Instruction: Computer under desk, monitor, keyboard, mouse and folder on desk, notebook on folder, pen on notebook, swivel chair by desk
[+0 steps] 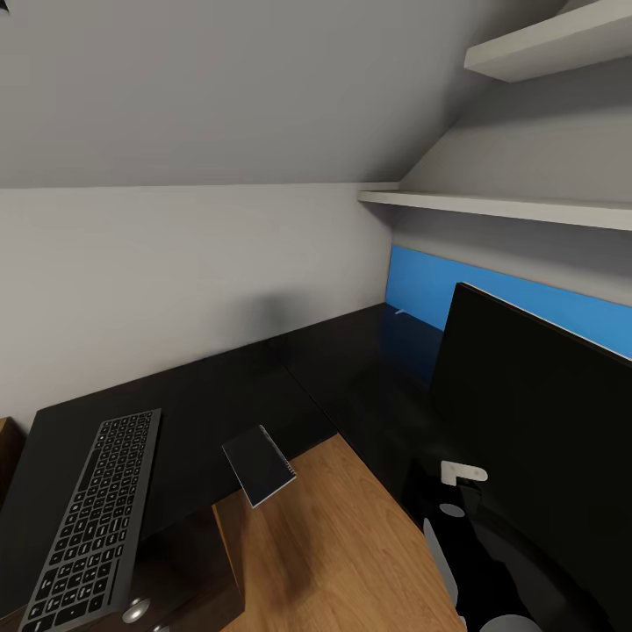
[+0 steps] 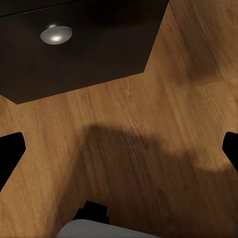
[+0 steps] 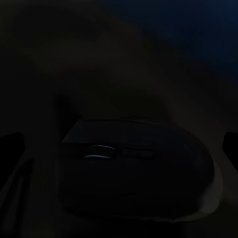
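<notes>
A: Mouse (image 3: 134, 173), where is it?
B: Ahead of the right gripper (image 3: 119, 146), whose 2 fingers are spread wide and grip nothing; it lies in deep shadow on the dark tabletop (image 1: 219, 386).
A: And the left gripper (image 2: 119, 148)?
B: Equally wide, empty, over wood floor (image 2: 163, 99) near a drawer knob (image 2: 56, 34). Farther out, keyboard (image 1: 92, 518), notebook (image 1: 259, 465) and monitor (image 1: 527, 395).
</notes>
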Controlling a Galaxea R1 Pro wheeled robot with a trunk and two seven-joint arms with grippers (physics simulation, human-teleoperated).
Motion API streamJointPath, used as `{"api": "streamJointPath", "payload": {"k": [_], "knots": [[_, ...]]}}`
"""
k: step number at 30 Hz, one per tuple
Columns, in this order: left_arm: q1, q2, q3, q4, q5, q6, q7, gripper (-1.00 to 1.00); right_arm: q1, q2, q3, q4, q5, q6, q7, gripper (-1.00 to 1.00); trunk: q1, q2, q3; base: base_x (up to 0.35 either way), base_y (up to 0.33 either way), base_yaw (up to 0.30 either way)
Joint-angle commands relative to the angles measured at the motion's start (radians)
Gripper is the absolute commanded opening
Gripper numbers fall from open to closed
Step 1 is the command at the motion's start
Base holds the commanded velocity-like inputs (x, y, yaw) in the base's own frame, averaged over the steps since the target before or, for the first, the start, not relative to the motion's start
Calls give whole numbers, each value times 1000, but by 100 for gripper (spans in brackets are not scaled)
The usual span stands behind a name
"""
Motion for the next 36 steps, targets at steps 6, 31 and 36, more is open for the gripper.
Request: {"api": "streamJointPath", "payload": {"k": [6,31,36], "knots": [[-1,0,-2,0,0,-3,4,100,0,1,-2,-2,7,9,-1,100,0,-1,-1,0,0,0],[-1,-1,-1,0,1,-3,4,100,0,0,-2,-2,7,8,-1,100,0,-1,-1,0,0,0],[-1,0,-1,0,0,-3,4,100,0,0,-2,-2,7,8,-1,100,0,-1,-1,0,0,0]]}}
